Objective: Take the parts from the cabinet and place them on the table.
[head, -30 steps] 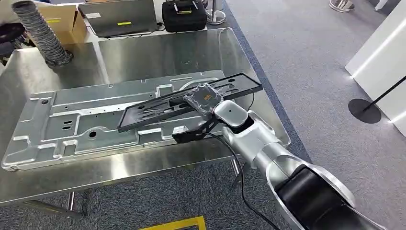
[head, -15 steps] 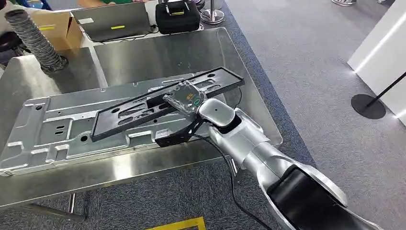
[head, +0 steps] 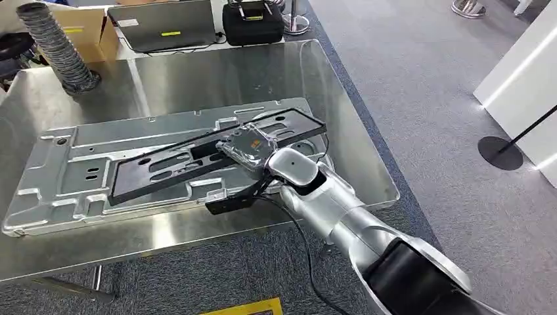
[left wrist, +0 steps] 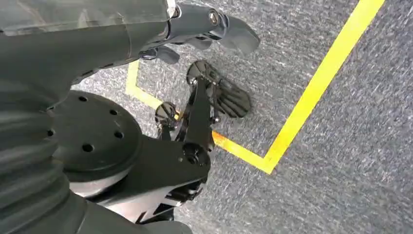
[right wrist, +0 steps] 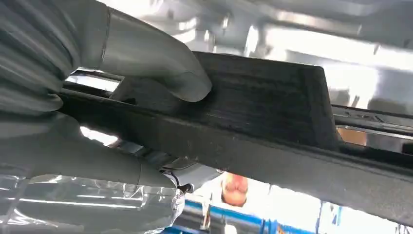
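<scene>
A long, flat black plastic frame with cut-out slots (head: 197, 154) lies slanted across a large stamped grey sheet-metal panel (head: 66, 177), which rests on a shiny steel tabletop (head: 197, 72). The robot's right hand (head: 246, 146), wrapped in clear plastic film, grips the frame a little right of its middle. In the right wrist view the thick grey thumb presses on top of the frame (right wrist: 272, 126) while the fingers (right wrist: 73, 151) curl beneath its edge, so the hand is closed around it.

The left hand (left wrist: 209, 36) hangs over grey carpet marked with yellow tape (left wrist: 311, 92), its fingers spread and holding nothing.

The frame looks stiff, thin and light, and the hold near its middle likely balances it fairly well. Its matte surface probably resists slipping. It appears low over the panel; whether its far end touches cannot be told.
</scene>
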Robot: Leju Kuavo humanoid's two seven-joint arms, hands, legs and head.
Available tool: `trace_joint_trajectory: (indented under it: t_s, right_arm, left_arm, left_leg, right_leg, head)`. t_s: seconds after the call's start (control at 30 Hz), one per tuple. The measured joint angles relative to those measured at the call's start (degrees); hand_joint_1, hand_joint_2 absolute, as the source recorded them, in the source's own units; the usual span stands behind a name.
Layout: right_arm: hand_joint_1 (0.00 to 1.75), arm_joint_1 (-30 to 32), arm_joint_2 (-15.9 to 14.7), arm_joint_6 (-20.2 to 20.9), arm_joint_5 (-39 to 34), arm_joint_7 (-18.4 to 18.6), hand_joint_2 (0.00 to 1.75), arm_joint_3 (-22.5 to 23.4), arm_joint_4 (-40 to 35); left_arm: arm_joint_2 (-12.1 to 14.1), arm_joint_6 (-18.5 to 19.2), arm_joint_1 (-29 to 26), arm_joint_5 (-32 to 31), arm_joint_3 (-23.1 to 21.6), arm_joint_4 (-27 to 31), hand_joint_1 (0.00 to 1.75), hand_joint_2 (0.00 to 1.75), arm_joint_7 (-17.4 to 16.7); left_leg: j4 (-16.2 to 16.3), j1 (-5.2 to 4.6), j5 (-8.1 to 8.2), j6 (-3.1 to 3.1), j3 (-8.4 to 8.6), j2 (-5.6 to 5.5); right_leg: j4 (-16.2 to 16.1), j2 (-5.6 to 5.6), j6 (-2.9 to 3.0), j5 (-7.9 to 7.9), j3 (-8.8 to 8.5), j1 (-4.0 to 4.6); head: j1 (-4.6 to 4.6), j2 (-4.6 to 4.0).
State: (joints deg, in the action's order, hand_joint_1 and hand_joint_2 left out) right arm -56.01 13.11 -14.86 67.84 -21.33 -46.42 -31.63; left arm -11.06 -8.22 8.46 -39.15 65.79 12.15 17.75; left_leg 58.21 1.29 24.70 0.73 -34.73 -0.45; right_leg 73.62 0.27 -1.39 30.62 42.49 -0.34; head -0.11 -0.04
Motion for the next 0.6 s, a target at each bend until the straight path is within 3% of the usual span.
trace_joint_trajectory:
  t_s: [0.07, 0.1, 0.13, 0.23, 0.27, 0.33, 0.5, 0.53, 0.6]
  right_arm:
    - [1.75, 0.4, 0.0, -0.5, -0.1, 0.0, 1.75, -0.3, 0.0]
    - [1.75, 0.4, 0.0, -0.8, -0.2, 0.0, 1.75, -0.5, 0.0]
    - [1.75, 0.5, 0.2, -1.1, -0.5, -0.1, 1.75, -0.5, 0.1]
    - [1.75, 1.3, 0.5, -1.4, -1.0, -0.6, 1.75, -0.7, 0.7]
    - [1.75, 1.5, 0.7, -1.4, -1.1, -0.6, 1.75, -0.8, 0.9]
    - [1.75, 1.7, 1.2, -1.5, -1.3, -0.6, 1.75, -0.8, 1.2]
    - [1.75, 1.7, 1.3, -1.5, -1.3, -0.6, 1.75, -0.8, 1.3]
    - [1.75, 1.8, 1.4, -1.5, -1.4, -0.6, 1.75, -0.9, 1.3]
    - [1.75, 2.2, 1.8, -1.6, -1.5, -0.6, 1.75, -0.9, 1.6]
  left_arm:
    - [0.0, 0.1, 0.2, 0.0, 0.0, 0.0, 0.00, 1.75, -0.1]
    - [0.0, 0.2, 0.3, 0.0, 0.0, 0.0, 0.00, 1.75, -0.1]
    - [0.0, 0.2, 0.4, 0.0, 0.0, 0.0, 0.00, 1.75, -0.1]
    - [0.0, 0.1, 0.4, 0.2, 0.0, 0.0, 0.00, 1.75, -0.1]
    - [0.0, 0.1, 0.4, 0.2, 0.0, 0.0, 0.00, 1.75, 0.0]
    - [0.2, -0.1, 0.4, 0.2, 0.0, 0.0, 0.00, 1.75, 0.0]
    - [0.2, -0.1, 0.4, 0.2, 0.0, 0.0, 0.00, 1.75, 0.0]
    - [0.2, -0.1, 0.3, 0.2, 0.0, 0.0, 0.00, 1.75, 0.0]
    - [0.3, -0.1, 0.2, 0.2, 0.0, 0.0, 0.00, 1.75, 0.0]
  left_leg:
    - [0.0, -0.18, 0.06, -0.09, 0.13, -0.04]
    - [-0.1, -0.24, 0.08, -0.20, 0.08, -0.02]
    - [0.1, -0.57, 0.17, -0.54, -0.01, -0.02]
    - [-0.5, -0.30, -0.03, -1.54, 0.29, 0.04]
    - [-0.3, -0.54, 0.29, -1.88, 0.21, 0.11]
    - [3.0, -0.40, 2.76, -2.08, -1.05, 0.11]
    - [4.2, -0.40, 3.43, -2.12, -1.56, 0.11]
    - [5.5, -0.39, 4.12, -2.17, -2.12, 0.13]
    - [12.4, -0.32, 7.38, -2.42, -5.32, 0.12]
  right_leg:
    - [-11.2, 0.00, 0.88, -5.24, -5.42, 0.16]
    - [-15.5, -0.02, 1.43, -5.70, -7.33, 0.41]
    - [-15.7, -0.17, 1.35, -5.95, -7.43, 0.63]
    - [-15.7, -0.05, 1.84, -6.01, -7.40, 0.87]
    - [-16.8, -0.16, 2.32, -6.54, -7.89, 0.02]
    - [-17.2, -0.26, 2.80, -6.69, -8.19, 0.11]
    - [-17.2, -0.25, 2.82, -6.68, -8.19, 0.13]
    - [-17.2, -0.25, 2.82, -6.68, -8.18, 0.13]
    - [-17.2, -0.26, 2.96, -6.59, -8.20, 0.23]
  head:
    - [-0.02, 0.00]
    - [-0.04, 0.00]
    - [-0.15, 0.02]
    - [0.04, 0.00]
    - [-0.07, 0.00]
    - [-0.18, 0.00]
    - [-0.20, 0.02]
    - [-0.22, 0.00]
    - [-0.17, 0.00]
